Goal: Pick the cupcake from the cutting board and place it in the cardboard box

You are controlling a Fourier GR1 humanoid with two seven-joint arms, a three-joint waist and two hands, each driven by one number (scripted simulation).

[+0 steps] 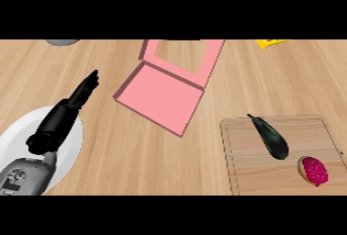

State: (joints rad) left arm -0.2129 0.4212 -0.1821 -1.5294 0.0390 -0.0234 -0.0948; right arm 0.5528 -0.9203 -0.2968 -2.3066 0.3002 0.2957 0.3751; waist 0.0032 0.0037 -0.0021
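The cupcake [314,170], with dark pink frosting and a tan base, lies on its side near the right front corner of the wooden cutting board [251,160]. A pink open box [166,94] with raised flaps sits at the counter's middle back. My left hand [68,110] stretches out at the left with straight fingers pointing up toward the back, holding nothing and well away from the cupcake. My right hand does not show.
A dark green eggplant [270,137] lies on the board just behind the cupcake. A white plate [71,151] sits under my left forearm. A grey object [62,41] and a yellow item [273,42] sit at the back edge.
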